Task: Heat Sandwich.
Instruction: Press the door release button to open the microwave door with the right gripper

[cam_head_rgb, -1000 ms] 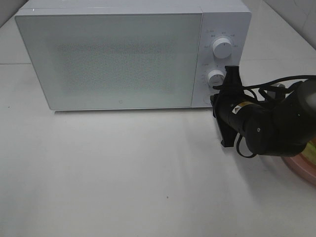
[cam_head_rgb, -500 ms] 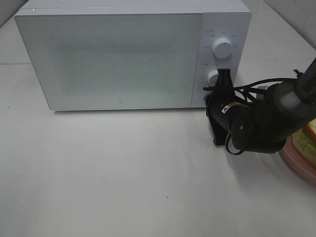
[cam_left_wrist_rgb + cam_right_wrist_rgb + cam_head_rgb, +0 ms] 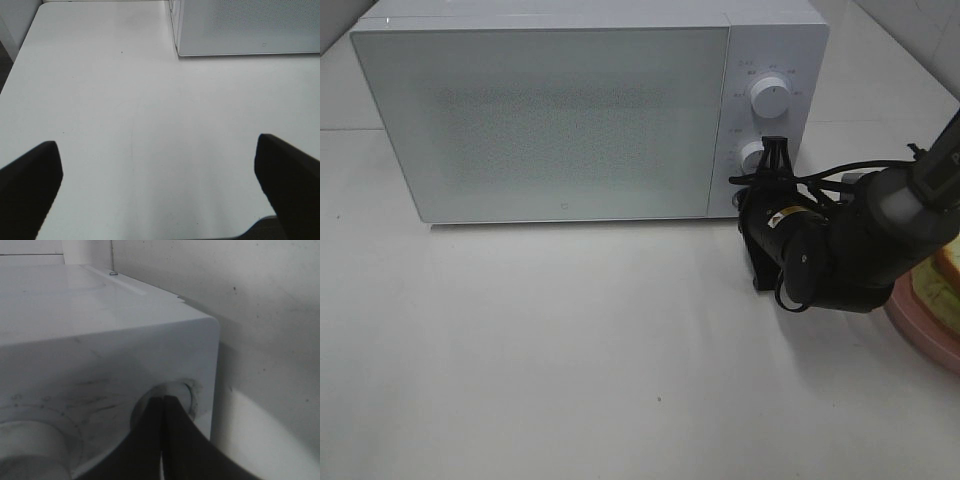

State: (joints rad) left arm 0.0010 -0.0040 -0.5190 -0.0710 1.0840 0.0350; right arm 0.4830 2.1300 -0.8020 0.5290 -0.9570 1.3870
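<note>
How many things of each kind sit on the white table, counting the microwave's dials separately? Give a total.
Microwave: 1
Upper dial and lower dial: 2
Pink plate: 1
Sandwich: 1
Total: 5

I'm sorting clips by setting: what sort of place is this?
Probably a mock kitchen counter: a white box-shaped microwave oven with two round dials, and a pale-bread sandwich on a round pink plate, both on a plain white tabletop.
</note>
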